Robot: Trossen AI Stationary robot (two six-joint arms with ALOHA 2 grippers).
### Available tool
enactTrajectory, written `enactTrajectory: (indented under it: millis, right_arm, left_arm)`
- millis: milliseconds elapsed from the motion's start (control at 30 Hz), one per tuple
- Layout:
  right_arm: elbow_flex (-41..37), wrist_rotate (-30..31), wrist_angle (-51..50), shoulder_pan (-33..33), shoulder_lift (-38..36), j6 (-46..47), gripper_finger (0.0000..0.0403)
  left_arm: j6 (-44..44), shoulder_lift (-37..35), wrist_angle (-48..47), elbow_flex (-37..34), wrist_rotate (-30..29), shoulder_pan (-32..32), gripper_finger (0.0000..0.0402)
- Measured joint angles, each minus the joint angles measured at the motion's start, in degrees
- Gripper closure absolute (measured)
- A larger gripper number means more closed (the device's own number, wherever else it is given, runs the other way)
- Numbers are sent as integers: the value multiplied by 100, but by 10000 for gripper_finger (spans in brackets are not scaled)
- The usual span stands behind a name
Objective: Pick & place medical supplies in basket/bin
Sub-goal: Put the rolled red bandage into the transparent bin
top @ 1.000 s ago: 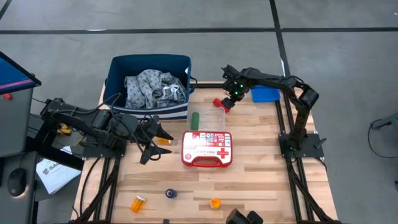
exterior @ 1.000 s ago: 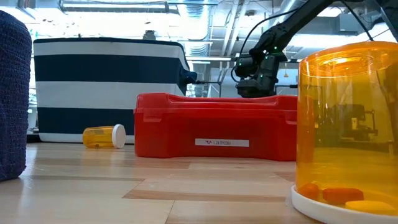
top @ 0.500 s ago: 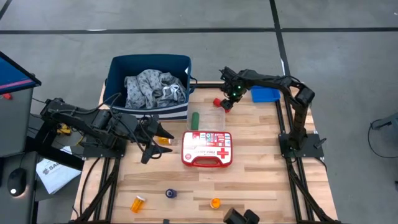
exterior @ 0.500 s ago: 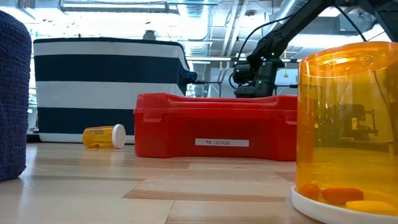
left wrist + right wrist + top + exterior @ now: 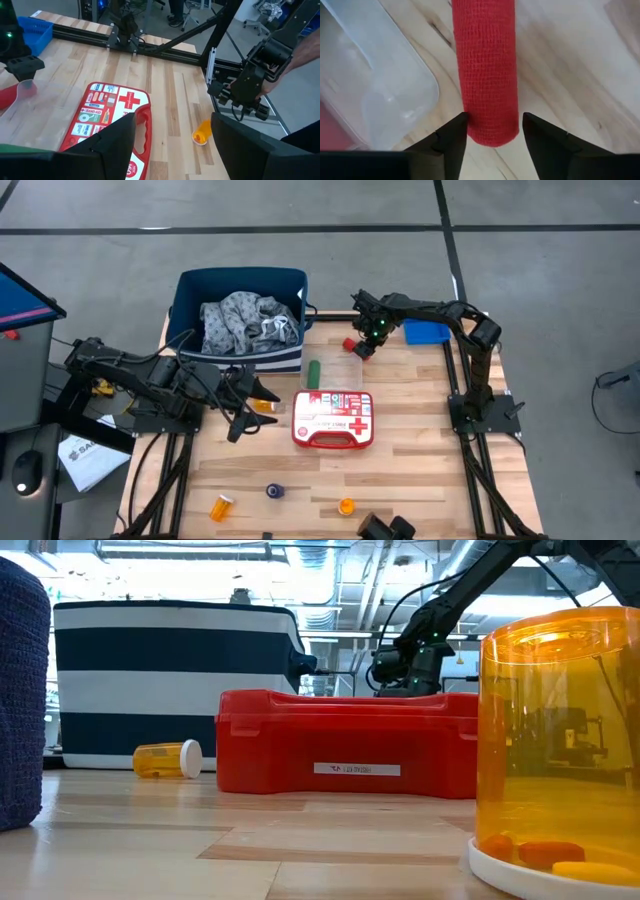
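Right wrist view: right gripper fingers straddling red roll, open, nothing gripped. Grasp step; next close, lift, carry to basket. Left gripper waiting, open.

A: what else is sitting on that wooden table?

B: mostly the red-and-white first-aid case, lying flat around the middle, printed lid facing up. From table height it's just a long red slab.

A: and that clear thing behind it?

B: a see-through plastic tub, just past the case. Grey floor with dark lines all round.
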Motion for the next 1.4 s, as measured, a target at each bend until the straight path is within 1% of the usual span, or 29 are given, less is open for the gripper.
enactTrajectory:
  millis: [200,633,700,833,1033,1233,1400]
  right_arm:
    - [0,43,18,0,0,-53,264]
    - [4,186,-13,0,-21,-13,391]
    - [4,226,-19,-11,-49,17,395]
    - [-2,574,-31,-29,-159,98,399]
    - [-2,711,-41,-180,-523,285,402]
    - [-4,632,-45,-212,-1231,821,403]
    - [-4,146,30,188,-1822,1651,403]
  left_arm:
    - [0,0,18,0,1,0,151]
    - [0,0,20,0,7,1,151]
    - [0,0,20,0,9,1,151]
    - [0,0,20,0,11,0,151]
    - [15,0,20,0,31,0,151]
    - [48,0,20,0,28,0,151]
    - [59,0,20,0,26,1,151]
